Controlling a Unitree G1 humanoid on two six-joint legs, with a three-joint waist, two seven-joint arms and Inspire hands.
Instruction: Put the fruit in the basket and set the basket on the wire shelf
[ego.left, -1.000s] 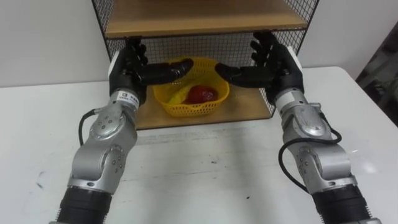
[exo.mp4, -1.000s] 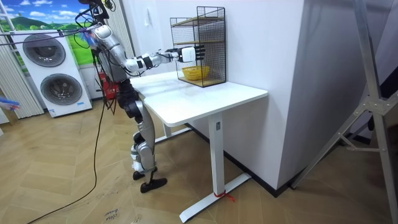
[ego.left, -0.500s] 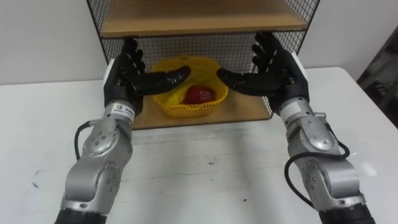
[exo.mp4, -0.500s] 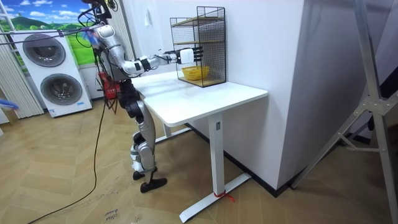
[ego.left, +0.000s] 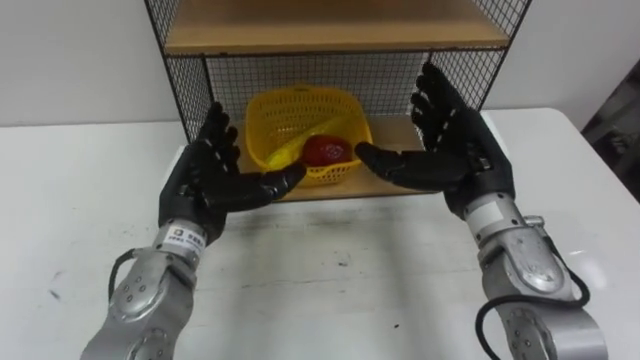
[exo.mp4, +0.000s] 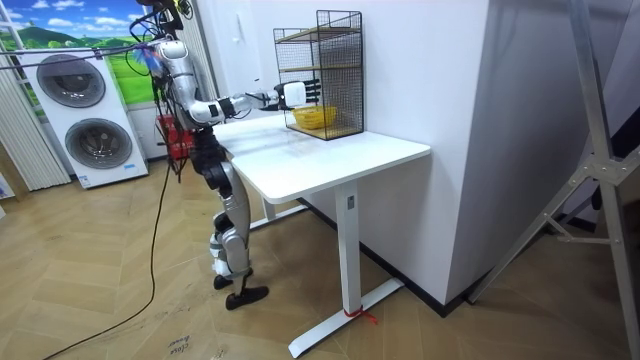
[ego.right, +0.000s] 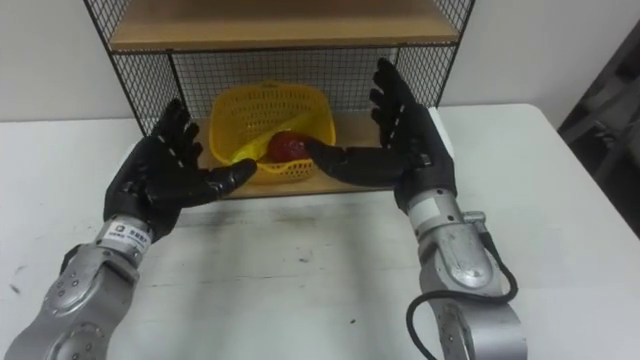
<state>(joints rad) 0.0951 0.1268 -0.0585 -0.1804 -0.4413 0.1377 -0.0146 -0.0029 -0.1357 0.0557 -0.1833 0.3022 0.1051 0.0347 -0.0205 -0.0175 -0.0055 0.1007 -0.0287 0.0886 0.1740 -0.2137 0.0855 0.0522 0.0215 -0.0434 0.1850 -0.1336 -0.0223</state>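
Both robot hands are up in front of me, palms facing each other. L robot hand is wide open, fingers straight and spread, thumb pointing in toward the middle, nothing in it. It hovers over the white surface just near of the wire shelf, at its left front corner. R robot hand is the same: fully open, empty, thumb pointing left, level w/ the shelf's right front edge.

The yellow basket sits on the shelf's lower wooden board, between the two hands but farther back, and neither hand touches it. Inside it lie a red fruit and, to its left, a long yellow fruit, prob. a banana.

In the room view the robot stands at the surface's end on the room view's left, arms stretched toward the shelf, w/ washing machines behind it.
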